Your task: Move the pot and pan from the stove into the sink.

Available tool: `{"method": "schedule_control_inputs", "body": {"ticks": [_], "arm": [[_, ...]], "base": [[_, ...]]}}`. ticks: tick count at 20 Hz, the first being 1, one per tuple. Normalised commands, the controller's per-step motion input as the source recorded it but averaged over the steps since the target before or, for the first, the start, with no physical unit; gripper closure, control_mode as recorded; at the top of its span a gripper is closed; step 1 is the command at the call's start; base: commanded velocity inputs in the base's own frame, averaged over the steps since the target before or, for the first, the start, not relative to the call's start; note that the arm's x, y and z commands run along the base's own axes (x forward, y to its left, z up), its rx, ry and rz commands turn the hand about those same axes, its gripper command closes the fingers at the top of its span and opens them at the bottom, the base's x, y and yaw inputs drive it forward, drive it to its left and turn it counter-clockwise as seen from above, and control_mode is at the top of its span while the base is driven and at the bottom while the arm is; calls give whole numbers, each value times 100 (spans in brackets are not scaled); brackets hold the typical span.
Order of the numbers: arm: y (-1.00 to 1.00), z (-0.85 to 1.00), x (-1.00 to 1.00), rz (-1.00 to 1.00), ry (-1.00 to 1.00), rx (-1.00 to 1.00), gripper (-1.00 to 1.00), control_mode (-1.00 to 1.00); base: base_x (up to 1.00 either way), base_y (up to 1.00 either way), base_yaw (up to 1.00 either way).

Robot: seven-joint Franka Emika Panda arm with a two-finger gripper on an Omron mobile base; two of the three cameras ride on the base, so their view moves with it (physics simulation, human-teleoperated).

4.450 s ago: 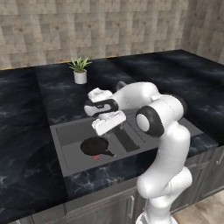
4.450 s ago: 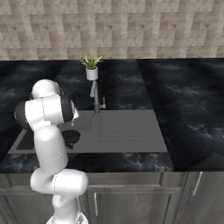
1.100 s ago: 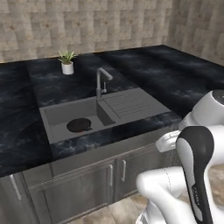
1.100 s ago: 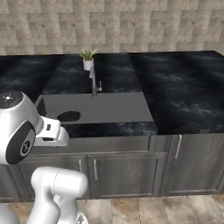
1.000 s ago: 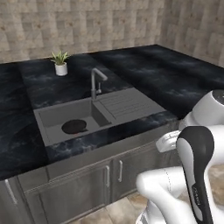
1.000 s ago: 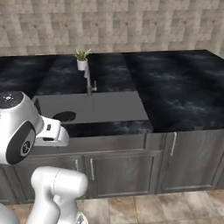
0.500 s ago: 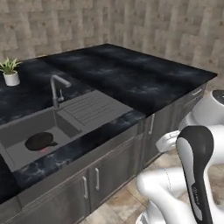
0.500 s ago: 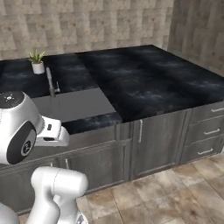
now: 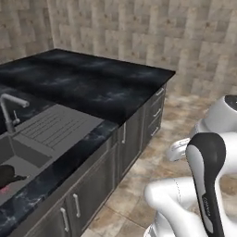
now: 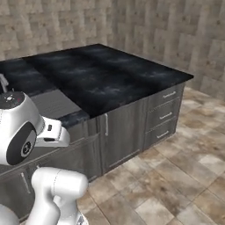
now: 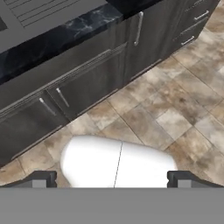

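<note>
Folded low over the floor, the gripper [image 11: 113, 178] is carried wide open and empty, with the sink [image 9: 55, 129] alongside.

The gripper [image 11: 112, 177] points down at a floor of mottled brown and beige stone tiles [image 11: 175, 105], its two small dark fingertips [image 11: 40, 178] set wide apart at the bottom edge. Above the tiles runs a row of dark grey wooden cabinet doors [image 11: 92, 76] with slim silver bar handles [image 11: 139, 28]. A black marbled counter edge [image 11: 65, 33] tops them, and behind it lies the grey ribbed metal drainboard of the sink [image 11: 39, 11].
</note>
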Motion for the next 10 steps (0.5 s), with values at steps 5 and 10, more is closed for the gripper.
{"method": "schedule_control_inputs", "body": {"ticks": [5,10], "arm": [[0,0,0,0,0,0,-100,100],[0,0,0,0,0,0,-100,100]], "base": [[0,0,-50],[0,0,-50]]}}
